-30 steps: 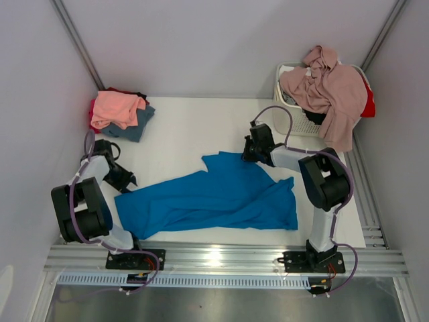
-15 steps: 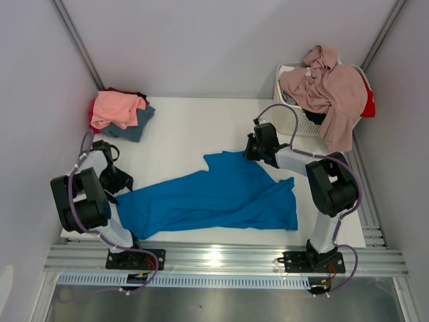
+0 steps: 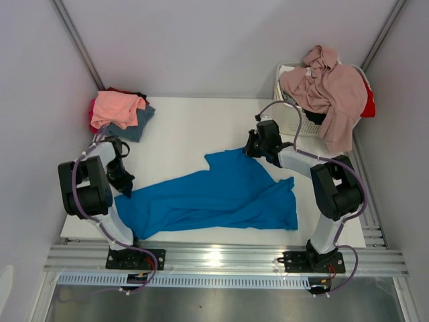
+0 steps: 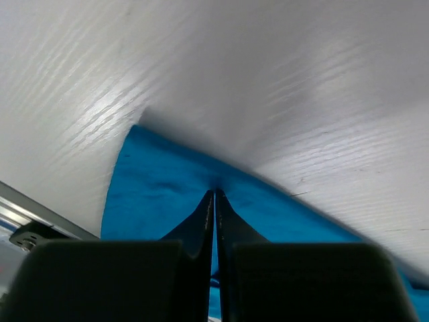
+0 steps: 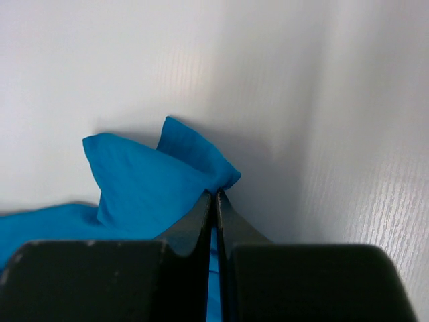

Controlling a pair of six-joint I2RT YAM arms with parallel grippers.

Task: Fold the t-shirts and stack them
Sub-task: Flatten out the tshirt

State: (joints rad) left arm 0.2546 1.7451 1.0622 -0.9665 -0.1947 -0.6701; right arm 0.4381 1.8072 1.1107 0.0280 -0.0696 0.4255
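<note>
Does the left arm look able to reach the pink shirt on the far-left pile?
Probably yes: only bare table separates the left arm from the pink shirt, though its jaws are pinching the blue shirt.

grey walls (image 3: pixel 221 47), white table (image 3: pixel 194 127), aluminium rail (image 3: pixel 221 258)

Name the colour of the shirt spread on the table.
The t-shirt is bright blue; top external view.

The left gripper (image 4: pixel 214 196) has both black fingers pressed together. Their tips sit at the far edge of the bright blue cloth t-shirt (image 4: pixel 157 194), with a sliver of blue showing between them. The shirt lies on the white wood-grained table top (image 4: pixel 281 87), its edge puckered at the tips. A grey metal rail (image 4: pixel 27 211) shows at lower left.
</note>
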